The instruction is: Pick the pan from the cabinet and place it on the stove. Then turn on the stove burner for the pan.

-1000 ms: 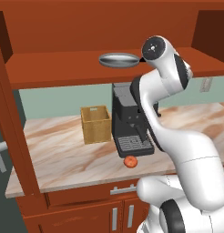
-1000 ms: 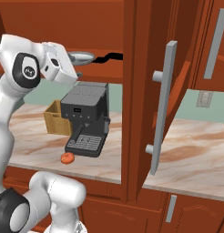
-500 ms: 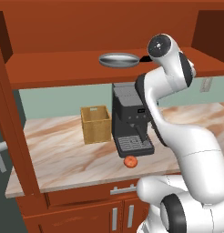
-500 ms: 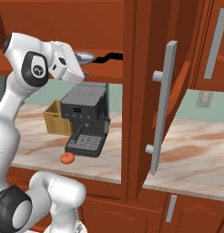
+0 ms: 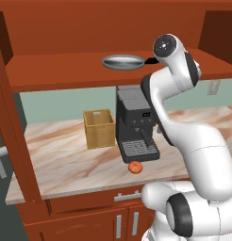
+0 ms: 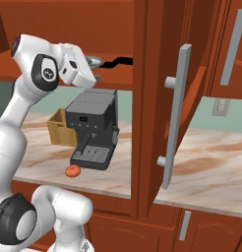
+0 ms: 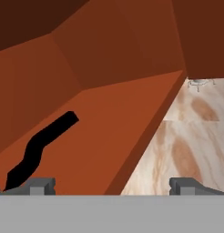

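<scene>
Marble worktop [image 5: 66,160], under open red-brown cabinet [image 5: 66,70]: wicker basket [image 5: 99,128], black coffee machine [image 5: 136,123], small orange-red fruit [image 5: 135,166] in front of it. Cabinet shelf: pan [image 5: 122,61], flat, dark handle [image 7: 38,145] pointing toward the arm. Tool [image 7: 111,184]: raised to shelf level just beside the handle, fingers wide apart, holding nothing. Cabinet door [image 6: 177,103] swung open, long silver bar handle.

Silver-grey pan [image 5: 123,62] — flat on open cabinet [image 5: 66,73] shelf
</scene>
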{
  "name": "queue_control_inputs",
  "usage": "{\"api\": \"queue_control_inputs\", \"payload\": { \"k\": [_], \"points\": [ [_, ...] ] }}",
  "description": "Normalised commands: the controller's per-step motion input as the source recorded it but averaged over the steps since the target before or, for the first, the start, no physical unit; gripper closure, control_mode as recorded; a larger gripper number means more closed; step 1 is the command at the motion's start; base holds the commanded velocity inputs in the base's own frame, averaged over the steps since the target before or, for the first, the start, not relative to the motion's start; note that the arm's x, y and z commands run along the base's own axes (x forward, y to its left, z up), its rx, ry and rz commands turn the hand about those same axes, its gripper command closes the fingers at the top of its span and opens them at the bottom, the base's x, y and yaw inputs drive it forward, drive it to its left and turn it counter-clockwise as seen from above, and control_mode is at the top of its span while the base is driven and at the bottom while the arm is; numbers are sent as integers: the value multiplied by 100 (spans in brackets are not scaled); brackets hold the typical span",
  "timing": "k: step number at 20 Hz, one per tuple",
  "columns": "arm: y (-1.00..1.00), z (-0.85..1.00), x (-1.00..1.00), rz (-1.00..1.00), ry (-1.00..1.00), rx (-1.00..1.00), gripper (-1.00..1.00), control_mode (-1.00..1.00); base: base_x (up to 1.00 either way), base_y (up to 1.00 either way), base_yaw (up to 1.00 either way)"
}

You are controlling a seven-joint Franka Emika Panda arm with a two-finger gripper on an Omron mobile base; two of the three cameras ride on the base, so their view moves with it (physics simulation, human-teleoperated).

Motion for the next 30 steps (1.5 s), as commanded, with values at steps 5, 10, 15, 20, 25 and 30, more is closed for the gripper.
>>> {"api": "queue_control_inputs", "payload": {
  "k": [5,10,15,20,25,30],
  "points": [
    [0,2,28,-2,0,0,-100,-100,0,0,0],
    [-6,3,19,-2,0,0,-100,-100,0,0,0],
    [-16,5,15,-3,0,0,-100,-100,0,0,0],
    [-26,4,19,-6,0,0,-100,-100,0,0,0],
    [-26,0,23,-7,0,0,-100,-100,0,0,0],
    [-17,0,28,-6,0,0,-100,-100,0,0,0]
  ]
}}
